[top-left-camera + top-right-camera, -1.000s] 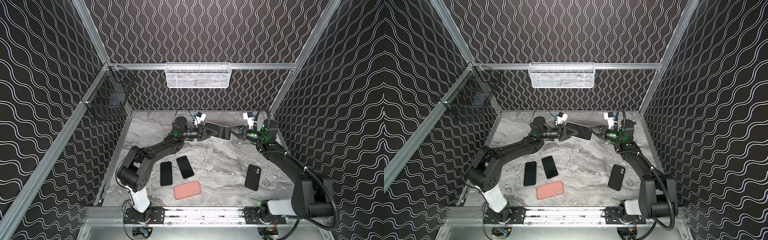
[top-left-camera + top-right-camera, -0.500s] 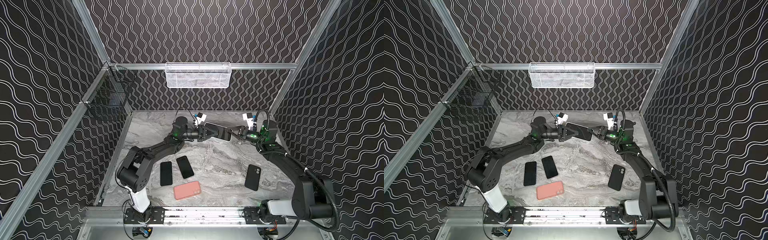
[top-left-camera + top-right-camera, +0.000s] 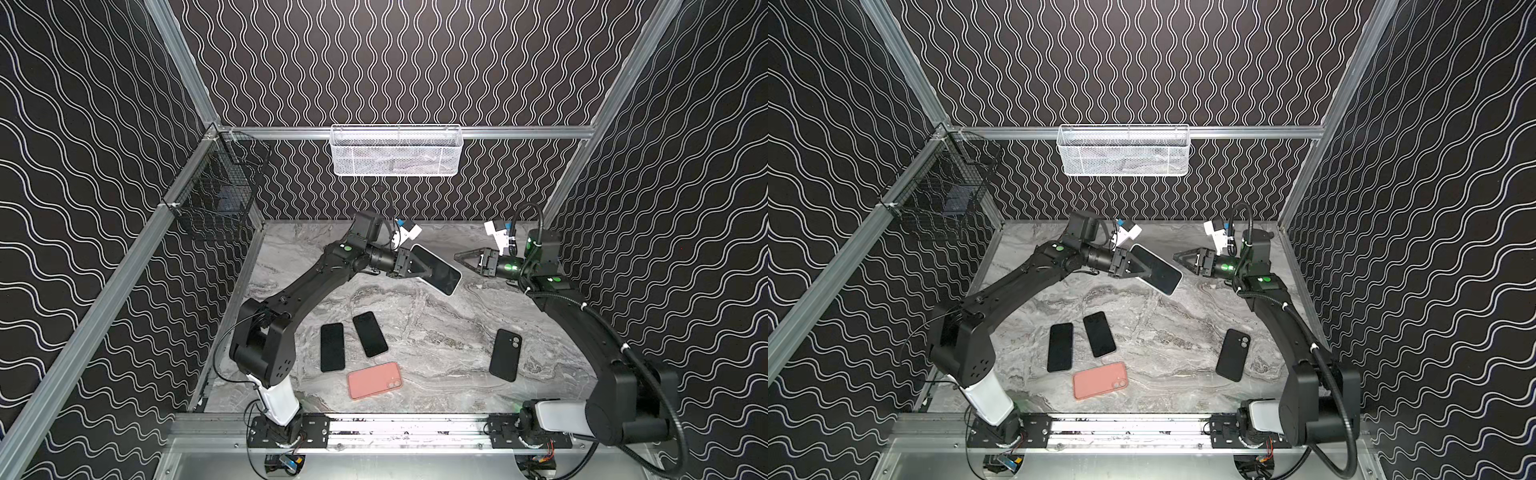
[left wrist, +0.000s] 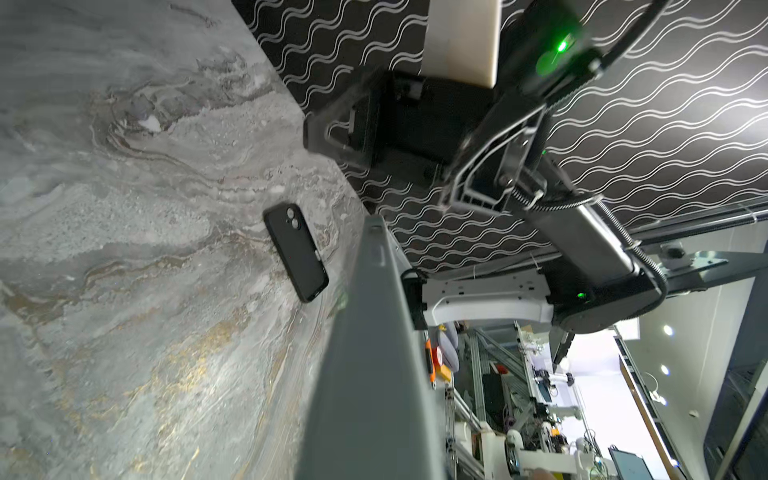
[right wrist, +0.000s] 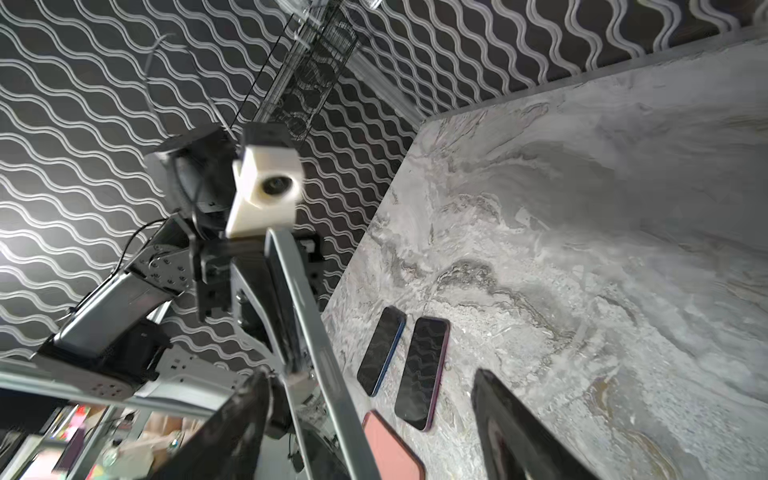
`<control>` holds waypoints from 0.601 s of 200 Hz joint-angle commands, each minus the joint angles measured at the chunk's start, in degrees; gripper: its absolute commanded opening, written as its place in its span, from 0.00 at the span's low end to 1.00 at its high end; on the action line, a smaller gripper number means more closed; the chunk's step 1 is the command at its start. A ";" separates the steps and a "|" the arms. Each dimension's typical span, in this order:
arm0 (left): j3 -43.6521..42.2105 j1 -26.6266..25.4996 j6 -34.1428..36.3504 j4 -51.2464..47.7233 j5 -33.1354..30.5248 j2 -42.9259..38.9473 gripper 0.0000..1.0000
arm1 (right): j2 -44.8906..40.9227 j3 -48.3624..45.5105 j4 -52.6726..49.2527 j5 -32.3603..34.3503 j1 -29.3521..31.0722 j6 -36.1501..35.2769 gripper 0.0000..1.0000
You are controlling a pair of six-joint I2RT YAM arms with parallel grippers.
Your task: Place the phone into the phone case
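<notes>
No writing, brand, number or sign can be read in any view. The phone (image 3: pixel 441 274) held in the air shows only a blank dark screen. The black phone case (image 3: pixel 505 355) and the pink phone case (image 3: pixel 374 380) bear no legible mark.

Right hand (image 3: pixel 457 256): a second ago clamped on phone (image 3: pixel 440 272) end, now let go. Jaws spread wide; in right wrist view fingers (image 5: pixel 511 428) stand clear either side of phone edge (image 5: pixel 299 316), no contact. Hand backed off slightly toward right wall; gap to phone shows in both top views.

Phone: earlier bridged between both hands, now carried by left hand (image 3: pixel 430 272) alone. Freed end appears to dip slightly lower than before, above back of worktop.
</notes>
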 commanded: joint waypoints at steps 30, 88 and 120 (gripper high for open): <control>2.40 -0.11 9.82 -9.58 3.65 0.64 0.00 | 5.41 6.68 -8.88 -6.86 5.07 -9.64 0.63; 1.67 -0.19 7.32 -6.25 5.25 0.59 0.00 | 8.19 7.70 -9.21 -9.31 8.88 -11.17 0.40; 2.10 -0.20 6.41 -5.18 5.34 1.10 0.00 | 8.03 4.12 -1.74 -10.86 9.20 -6.34 0.15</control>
